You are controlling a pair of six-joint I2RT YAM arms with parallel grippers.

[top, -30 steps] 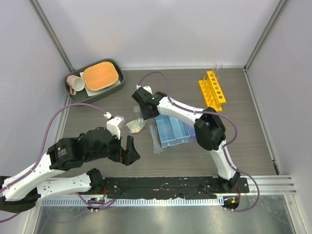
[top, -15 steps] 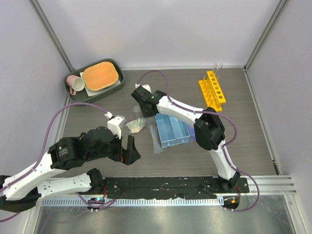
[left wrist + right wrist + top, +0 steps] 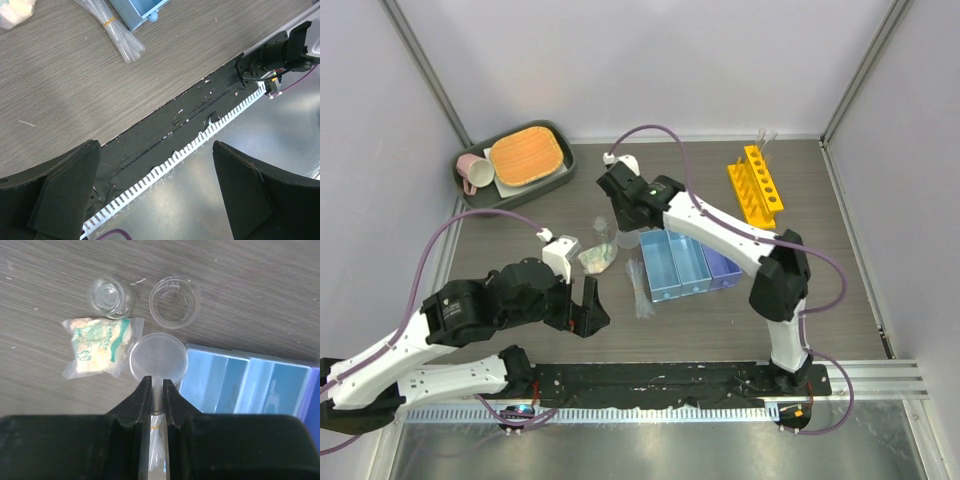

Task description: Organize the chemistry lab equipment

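My right gripper (image 3: 625, 218) (image 3: 157, 383) is shut on the narrow stem of a clear funnel-like piece (image 3: 158, 359), held above the table by the blue three-compartment tray (image 3: 685, 265) (image 3: 245, 385). Two small clear beakers (image 3: 107, 296) (image 3: 174, 301) stand on the table just beyond it. The clear pipette bundle (image 3: 638, 285) (image 3: 112, 27) lies left of the tray. The yellow-orange rack (image 3: 755, 187) stands at the back right with thin clear tubes (image 3: 765, 135) at its far end. My left gripper (image 3: 585, 305) is open and empty over the near edge.
A plastic packet with a green print (image 3: 597, 258) (image 3: 100, 347) lies left of the tray. The grey tray with orange pad and pink mug (image 3: 515, 160) sits at the back left. The black base rail (image 3: 165, 130) runs along the near edge.
My right arm's elbow swung to the right and its wrist shifted slightly toward the back, now holding the clear piece. My left arm barely moved.
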